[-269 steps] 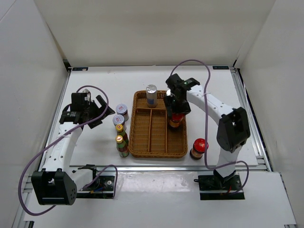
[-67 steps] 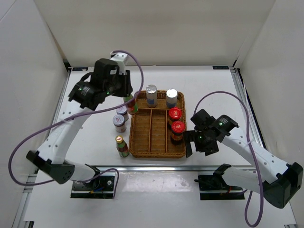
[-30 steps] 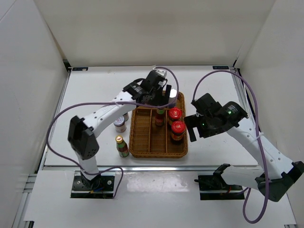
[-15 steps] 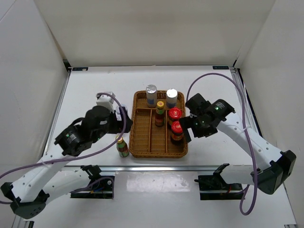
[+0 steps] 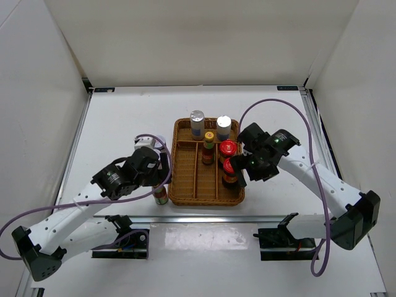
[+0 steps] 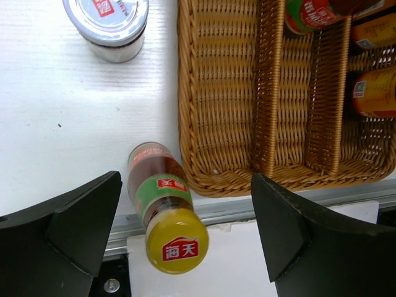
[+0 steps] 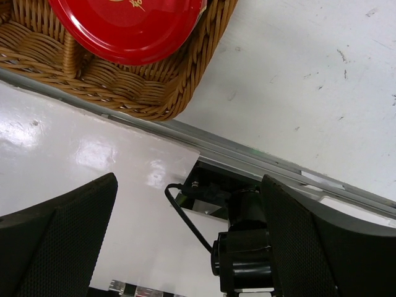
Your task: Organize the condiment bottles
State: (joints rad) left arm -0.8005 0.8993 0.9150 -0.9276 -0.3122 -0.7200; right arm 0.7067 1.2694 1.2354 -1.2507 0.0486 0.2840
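White walls close round a white table [image 5: 124, 111], and on it I can count seven bottles.

Two silver caps [image 5: 197, 116] [image 5: 223, 122] stand side by side in the far compartment of the wicker tray [image 5: 185, 164]. Two red caps [image 5: 228, 147] [image 5: 228, 166] stand one behind the other in the tray's right lane. The nearer one is partly under my right arm in the overhead view. One green bottle [image 5: 209, 145] with a yellow cap stands upright at the far end of the middle lane.

A second green bottle [image 6: 162, 198], also yellow-capped, stands on the table just beside the tray's near left corner. One grey-lidded jar [image 6: 106, 21] stands on the table farther along the tray's left side. I see it from my left wrist, and from above my left arm partly covers that spot.

My left gripper [image 6: 185, 185] hangs over the second green bottle with its jaws spread wide. One finger is on each side of the bottle and neither touches it.

My right gripper [image 7: 189, 179] is released too, and nothing lies between its fingers. It hovers at the tray's near right corner, with the nearer red cap at the top edge of its wrist view. Below it lie the table's near edge and the arm's base [image 7: 241, 260].
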